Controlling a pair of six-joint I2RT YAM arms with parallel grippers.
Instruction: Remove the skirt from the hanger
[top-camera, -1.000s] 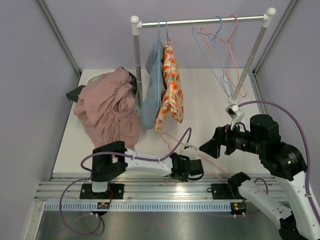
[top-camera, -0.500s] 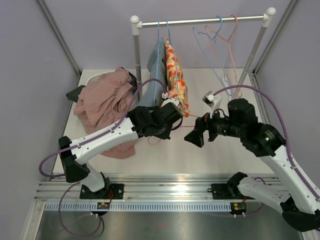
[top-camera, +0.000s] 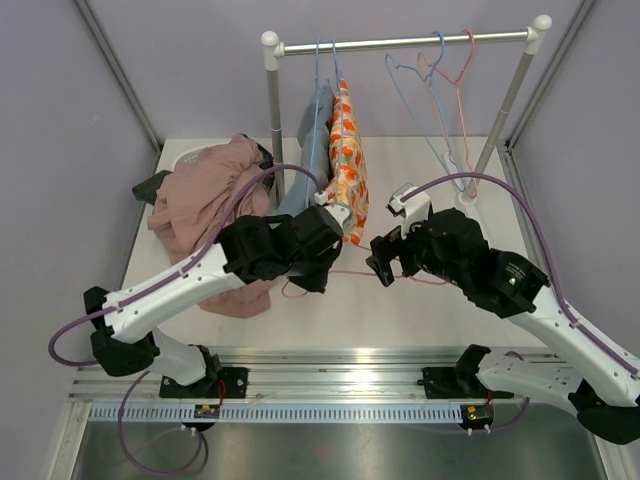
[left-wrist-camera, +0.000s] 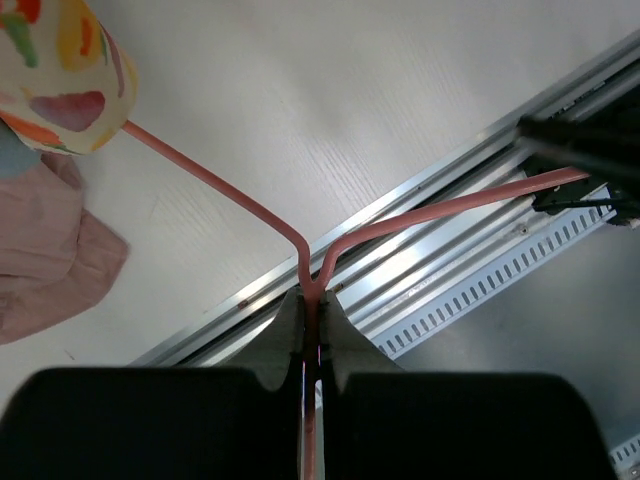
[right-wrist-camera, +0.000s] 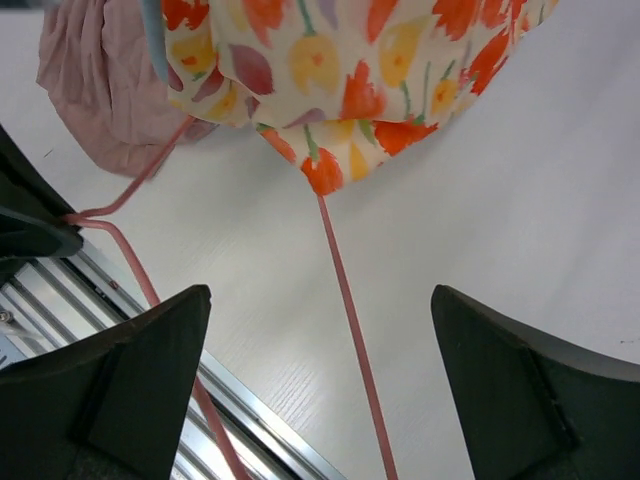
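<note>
The left end effector (left-wrist-camera: 310, 322) is clamped tight on the neck of a pink wire hanger (left-wrist-camera: 225, 187) at the bottom centre of its wrist view. One hanger arm runs to the upper left into the floral skirt (top-camera: 347, 165). The skirt hangs under the rail (top-camera: 400, 43) at the upper centre of the overhead view, just beside a blue-grey garment (top-camera: 310, 160). The right end effector (right-wrist-camera: 320, 297) stands wide open and holds nothing, just below the skirt's hem above the desk (top-camera: 420, 180). A pink garment (top-camera: 205, 215) lies heaped at left.
</note>
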